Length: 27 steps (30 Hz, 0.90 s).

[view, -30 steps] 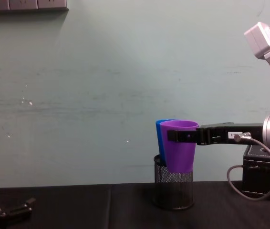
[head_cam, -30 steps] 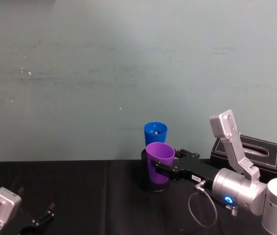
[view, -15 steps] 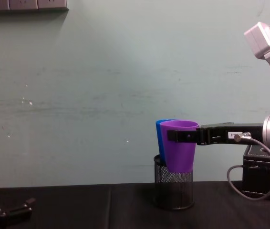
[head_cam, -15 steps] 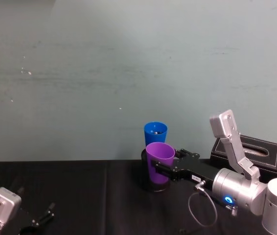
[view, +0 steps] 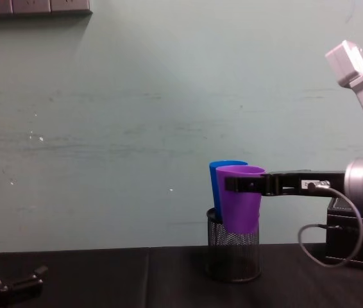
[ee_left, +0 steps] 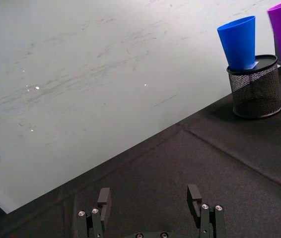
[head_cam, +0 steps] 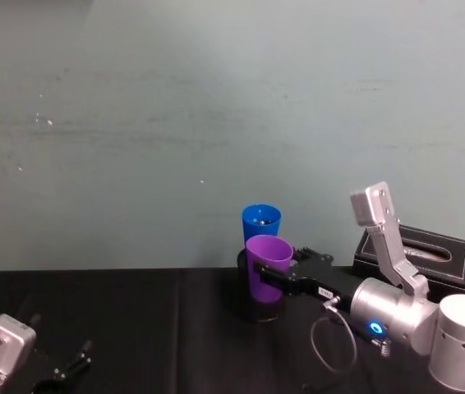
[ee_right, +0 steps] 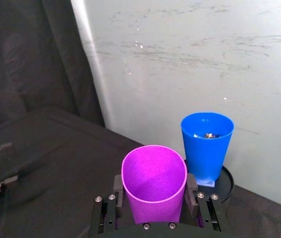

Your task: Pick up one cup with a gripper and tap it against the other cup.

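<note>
My right gripper point(ee_right: 154, 199) is shut on the purple cup point(ee_right: 154, 186), with one black finger on each side of it just under the rim. It holds the cup point(view: 239, 204) upright in the air, right in front of the blue cup point(view: 217, 183). The blue cup point(ee_right: 206, 145) stands on top of a black mesh pen holder point(view: 233, 258). The two cups are very close, and I cannot tell whether they touch. In the head view the purple cup point(head_cam: 267, 264) covers the lower part of the blue cup point(head_cam: 261, 222). My left gripper point(ee_left: 150, 201) rests open low at the near left.
A black box point(head_cam: 430, 250) stands on the black tablecloth at the right, behind my right arm. A grey cable point(view: 313, 244) loops under the right wrist. A pale green wall closes off the back of the table.
My right gripper has moved a little with the purple cup, and the arm has shifted slightly toward the blue cup. The left arm has not moved.
</note>
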Each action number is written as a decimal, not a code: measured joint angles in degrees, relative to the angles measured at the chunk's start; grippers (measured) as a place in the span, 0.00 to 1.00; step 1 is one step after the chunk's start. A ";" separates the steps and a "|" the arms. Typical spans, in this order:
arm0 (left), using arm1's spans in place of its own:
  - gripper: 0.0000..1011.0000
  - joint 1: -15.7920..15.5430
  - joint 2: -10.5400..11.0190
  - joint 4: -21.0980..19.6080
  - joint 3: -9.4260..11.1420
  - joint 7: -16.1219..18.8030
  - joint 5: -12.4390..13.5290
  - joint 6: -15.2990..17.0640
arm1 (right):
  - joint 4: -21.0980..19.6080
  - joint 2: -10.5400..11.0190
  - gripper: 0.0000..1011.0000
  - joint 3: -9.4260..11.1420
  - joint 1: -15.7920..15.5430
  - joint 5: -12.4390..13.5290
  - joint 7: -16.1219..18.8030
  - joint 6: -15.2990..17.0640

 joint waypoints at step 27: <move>0.99 0.00 0.00 0.00 0.00 0.00 0.00 0.00 | 10.31 -4.92 0.72 1.25 5.61 -2.83 0.94 -3.95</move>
